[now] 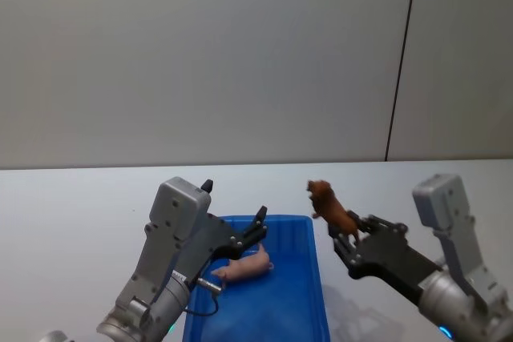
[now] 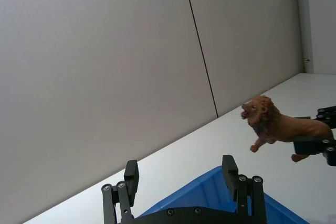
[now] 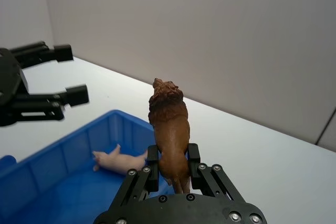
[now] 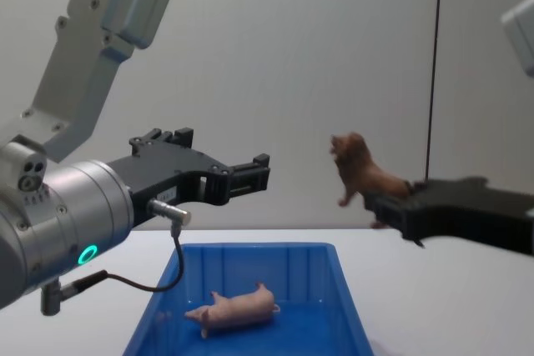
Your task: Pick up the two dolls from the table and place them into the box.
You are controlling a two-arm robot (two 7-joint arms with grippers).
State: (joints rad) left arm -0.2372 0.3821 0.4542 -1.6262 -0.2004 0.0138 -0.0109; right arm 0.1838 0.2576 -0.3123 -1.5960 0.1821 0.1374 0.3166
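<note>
One pig (image 3: 123,161) lies in the box (image 3: 58,161) below the wide-open left hand (image 2: 179,169), while the right hand (image 3: 172,156) pinches the brown lion (image 3: 169,114), seemingly light and rigid, by its hindquarters.

My left gripper (image 2: 180,174) was matte black. Its two fingers (image 2: 131,174) ended in flat rectangular pads on linkage bars pinned with silver screws (image 2: 106,187). Directly behind it sat a silver-grey wrist barrel (image 4: 75,214) carrying a green-lit ring (image 4: 86,253), a metal plug (image 4: 169,213) and a thin black cable (image 4: 179,252). My right gripper (image 3: 172,157) matched it in black, with the same screws. Behind each gripper rose a boxy light-grey housing (image 1: 178,202).
</note>
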